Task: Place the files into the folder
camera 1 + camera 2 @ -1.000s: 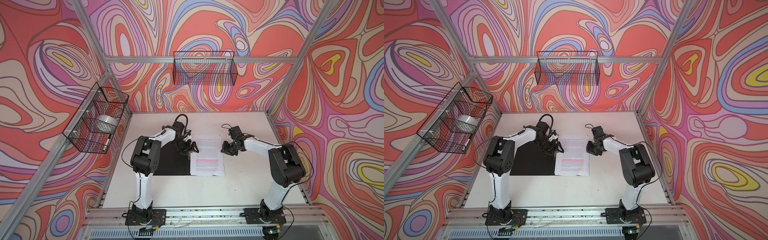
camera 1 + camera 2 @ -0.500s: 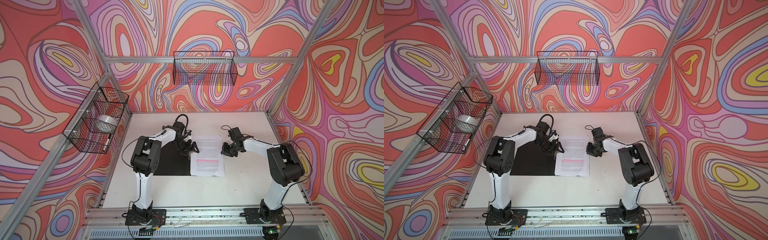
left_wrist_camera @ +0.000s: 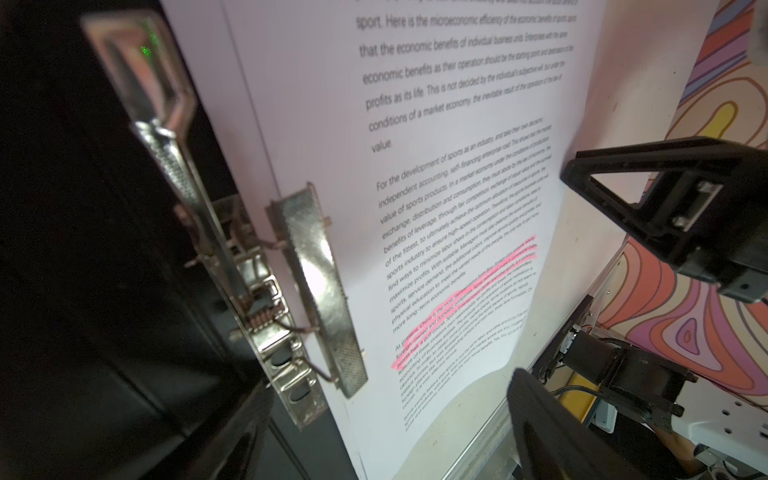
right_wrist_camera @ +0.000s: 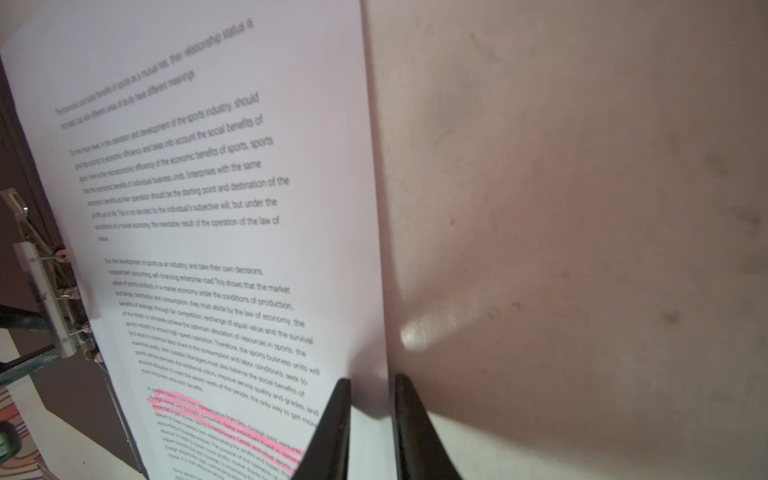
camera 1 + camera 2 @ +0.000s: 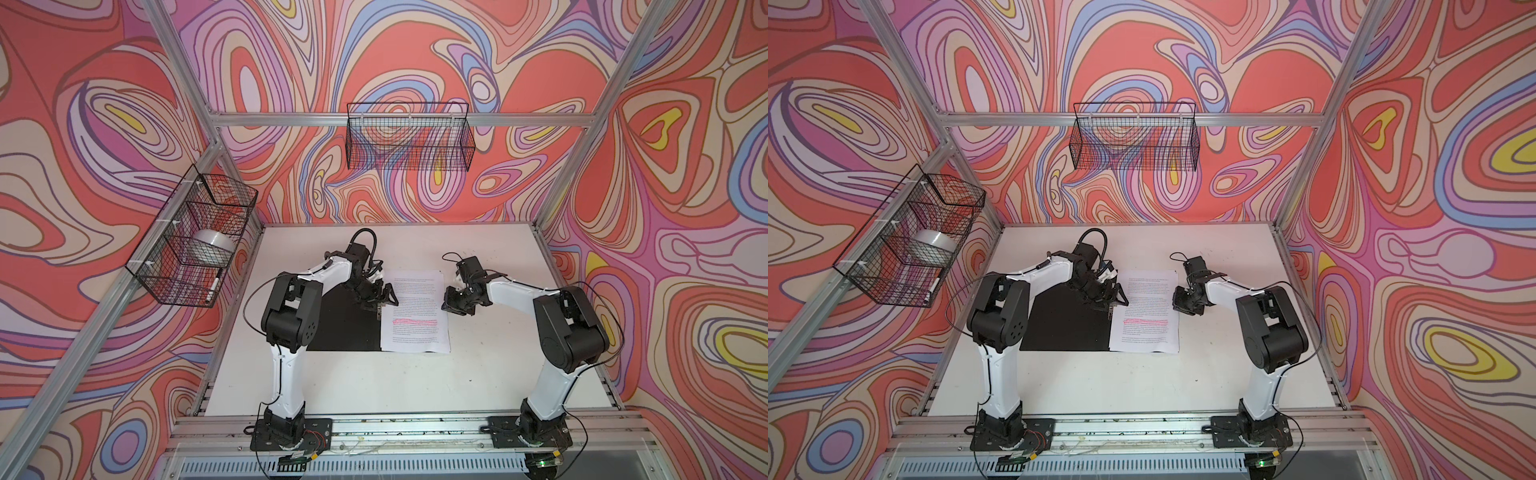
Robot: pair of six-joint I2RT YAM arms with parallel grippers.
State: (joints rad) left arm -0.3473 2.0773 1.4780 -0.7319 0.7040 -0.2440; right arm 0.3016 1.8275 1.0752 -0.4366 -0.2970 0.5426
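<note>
Lying in the open folder [image 5: 345, 324], the files [image 5: 415, 307] sit by its clip [image 3: 320, 291]. Left gripper [image 5: 384, 299] open; right gripper [image 4: 370, 382] almost closed, grip unclear. Closing remains.

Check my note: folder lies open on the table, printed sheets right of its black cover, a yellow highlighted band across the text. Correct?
No: the highlighted band is pink, not yellow; the left wrist view shows it plainly. The rest holds: the folder lies open on the table, printed sheets right of its black cover.
</note>
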